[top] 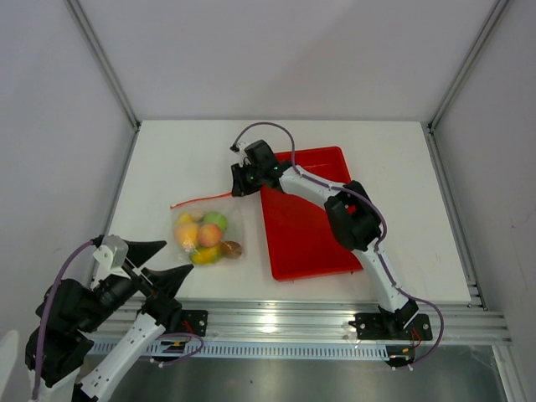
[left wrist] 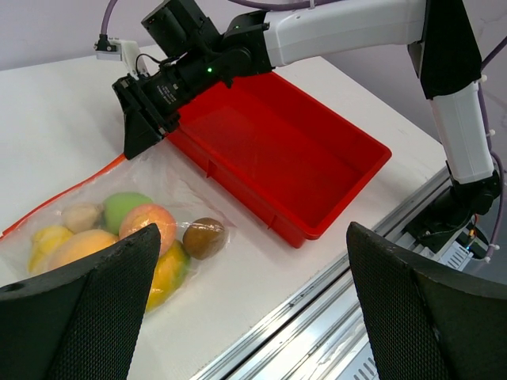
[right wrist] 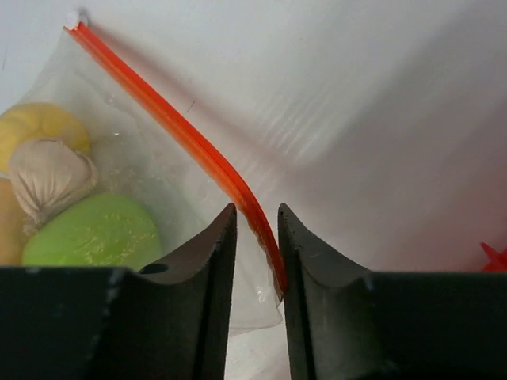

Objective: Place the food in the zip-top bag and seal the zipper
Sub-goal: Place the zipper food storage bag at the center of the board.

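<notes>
The clear zip-top bag (top: 228, 219) lies flat on the white table left of the tray, with the food (top: 203, 236) inside it. In the left wrist view I see a green apple (left wrist: 123, 207), a peach (left wrist: 149, 222), a brown piece (left wrist: 204, 236) and a mango (left wrist: 162, 273) through the plastic. The orange-red zipper (right wrist: 174, 127) runs along the bag's far edge. My right gripper (right wrist: 257, 212) stands at its right end with the jaws a little apart. The strip's end lies between them, against the right finger. My left gripper (top: 159, 264) hangs wide open near the front edge, holding nothing.
A red rectangular tray (top: 306, 226) sits right of the bag, and my right arm reaches over its far left corner. An aluminium rail (top: 335, 322) runs along the table's near edge. Grey walls enclose the table at the back and sides.
</notes>
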